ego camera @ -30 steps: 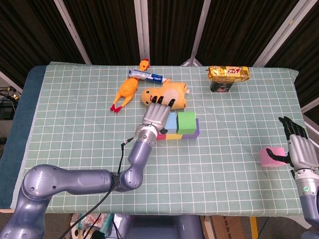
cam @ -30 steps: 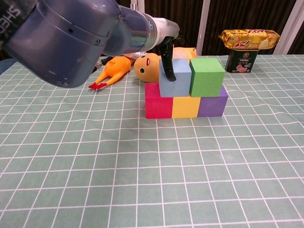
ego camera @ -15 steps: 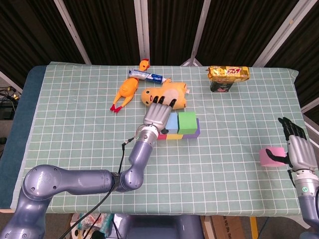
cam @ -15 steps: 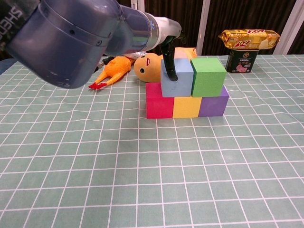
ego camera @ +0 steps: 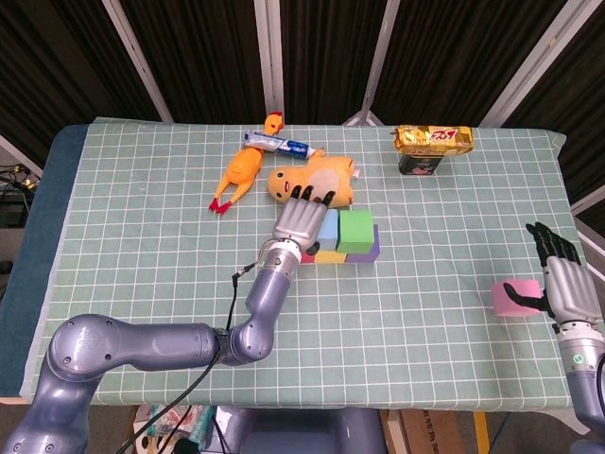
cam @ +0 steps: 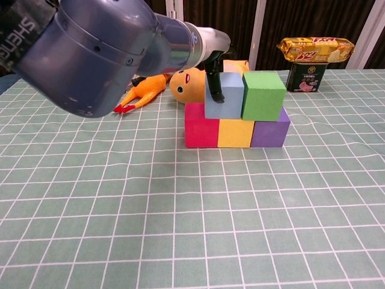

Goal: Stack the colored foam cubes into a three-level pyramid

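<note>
Since the earlier frames the light blue cube (cam: 224,95) has been slid slightly right along the upper row, so that it is now seen closed up against the green cube (cam: 263,95). The blue cube is gripped by the left robot hand (ego camera: 301,220), laid over its top in the head view, with a dark finger (cam: 215,84) down its front face in the chest view. Both upper cubes are carried on a row of three: the red cube (cam: 201,125), the yellow cube (cam: 235,133) and the purple cube (cam: 269,133), resting on the desk (ego camera: 142,236). Far right of the green cube, the pink cube (ego camera: 511,299) is below the right robot hand (ego camera: 560,284); its fingers are loosely curled, and it holds nothing.
</note>
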You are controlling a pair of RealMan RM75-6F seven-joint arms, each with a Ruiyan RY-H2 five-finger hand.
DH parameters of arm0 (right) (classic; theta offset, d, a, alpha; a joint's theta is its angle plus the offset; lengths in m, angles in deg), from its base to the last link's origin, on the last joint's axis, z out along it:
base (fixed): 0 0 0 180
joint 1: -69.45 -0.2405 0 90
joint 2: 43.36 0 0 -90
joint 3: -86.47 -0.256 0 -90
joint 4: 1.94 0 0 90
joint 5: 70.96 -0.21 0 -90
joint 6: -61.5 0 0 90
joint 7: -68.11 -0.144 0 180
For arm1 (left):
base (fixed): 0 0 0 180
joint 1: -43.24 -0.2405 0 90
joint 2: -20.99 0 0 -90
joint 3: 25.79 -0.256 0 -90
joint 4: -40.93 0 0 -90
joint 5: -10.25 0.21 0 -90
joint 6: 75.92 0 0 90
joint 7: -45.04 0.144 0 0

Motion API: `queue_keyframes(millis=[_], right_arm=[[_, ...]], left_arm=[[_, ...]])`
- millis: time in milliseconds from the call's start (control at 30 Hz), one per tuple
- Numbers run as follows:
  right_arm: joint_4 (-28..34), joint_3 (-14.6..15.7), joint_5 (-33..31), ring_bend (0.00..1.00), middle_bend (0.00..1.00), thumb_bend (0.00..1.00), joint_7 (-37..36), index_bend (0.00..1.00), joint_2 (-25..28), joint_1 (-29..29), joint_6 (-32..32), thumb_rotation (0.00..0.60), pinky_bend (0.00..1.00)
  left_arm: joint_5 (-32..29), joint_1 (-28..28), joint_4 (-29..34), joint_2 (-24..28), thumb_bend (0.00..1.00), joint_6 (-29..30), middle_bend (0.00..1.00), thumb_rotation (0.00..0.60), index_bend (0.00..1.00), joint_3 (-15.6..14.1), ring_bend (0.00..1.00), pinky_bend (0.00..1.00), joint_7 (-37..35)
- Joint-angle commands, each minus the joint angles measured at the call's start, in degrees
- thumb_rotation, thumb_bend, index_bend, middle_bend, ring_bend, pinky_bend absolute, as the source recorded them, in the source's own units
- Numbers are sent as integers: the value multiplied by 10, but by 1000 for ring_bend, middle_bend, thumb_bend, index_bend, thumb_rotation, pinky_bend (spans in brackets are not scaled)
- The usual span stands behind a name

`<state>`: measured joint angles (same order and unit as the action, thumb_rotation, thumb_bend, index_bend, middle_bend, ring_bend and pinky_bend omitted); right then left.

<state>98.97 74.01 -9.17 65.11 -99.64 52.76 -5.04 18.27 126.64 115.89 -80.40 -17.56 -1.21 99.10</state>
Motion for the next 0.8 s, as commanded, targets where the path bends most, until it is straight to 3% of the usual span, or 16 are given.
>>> queue_keyframes(millis=[33, 333, 600, 800], right_arm=[[0, 0, 0, 0, 0, 299, 0, 0, 0, 0, 0, 600, 0], [0, 1, 1, 0, 0, 298, 3, 0, 0, 0, 1, 600, 0], [3, 1, 0, 0, 0, 298, 4, 0, 2, 0, -1, 600, 0], [4, 1, 1, 0, 0, 298, 5, 0, 3, 0, -1, 600, 0]], left_arm=[[2, -1, 1, 0, 215, 0, 117, 600, 4, 0, 32, 50, -2], [12, -13, 21, 12, 151, -1, 67, 600, 0, 1, 16, 40, -16], [2, -20, 43, 26, 150, 6, 155, 600, 0, -1, 15, 40, -13], [-3, -26, 56, 35, 150, 12, 164, 600, 0, -5, 16, 40, -13]])
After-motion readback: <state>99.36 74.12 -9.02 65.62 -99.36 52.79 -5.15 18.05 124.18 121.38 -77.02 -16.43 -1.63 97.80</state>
